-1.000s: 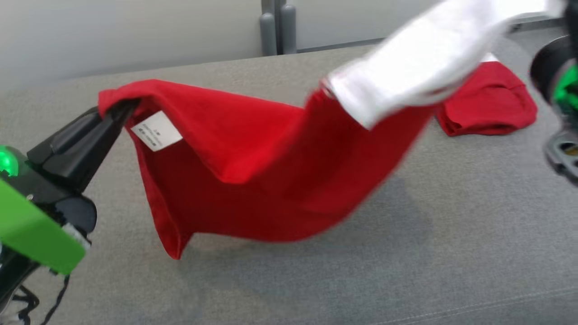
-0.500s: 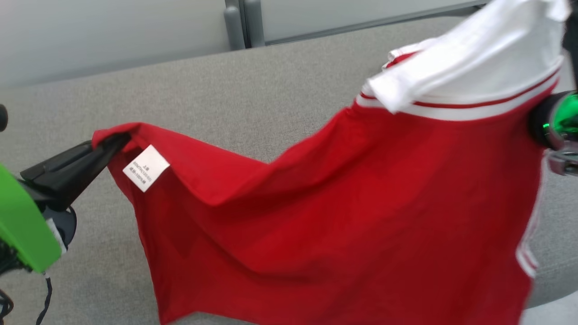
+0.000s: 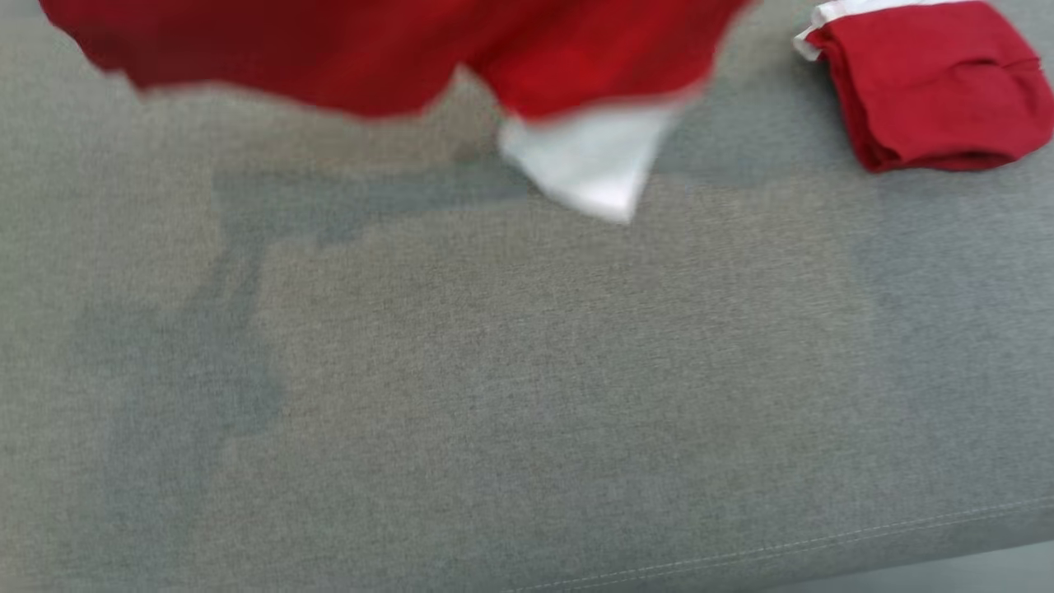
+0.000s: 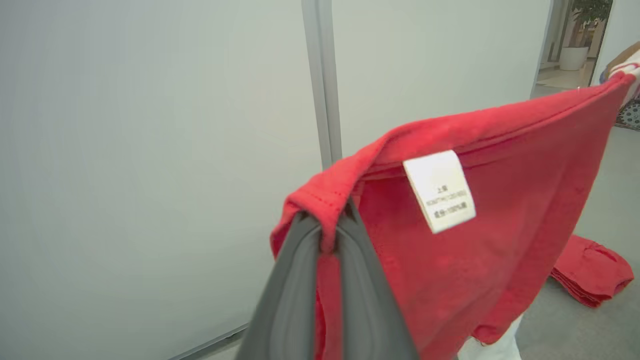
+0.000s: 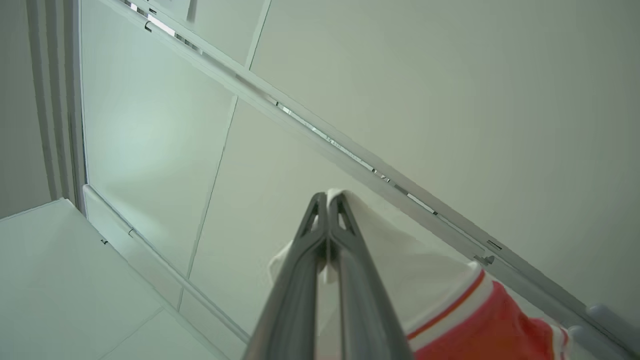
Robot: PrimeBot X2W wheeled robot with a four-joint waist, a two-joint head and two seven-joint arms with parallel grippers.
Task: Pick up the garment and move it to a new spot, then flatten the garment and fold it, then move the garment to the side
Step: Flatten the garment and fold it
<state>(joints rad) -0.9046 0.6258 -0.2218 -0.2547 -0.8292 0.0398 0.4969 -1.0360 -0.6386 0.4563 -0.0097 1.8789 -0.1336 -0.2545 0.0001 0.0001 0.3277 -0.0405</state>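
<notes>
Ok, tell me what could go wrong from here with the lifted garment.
The left pincer pinches just the hem corner of the garment, so it may slip. The right pincer holds only a white sleeve edge. Laid down carelessly, it could cover the folded red cloth.

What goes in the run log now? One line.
phase: garment lifted | left gripper: shut on its red hem | right gripper: shut on its white part | garment: hanging above grey cushion | folded red cloth: lying aside
</notes>
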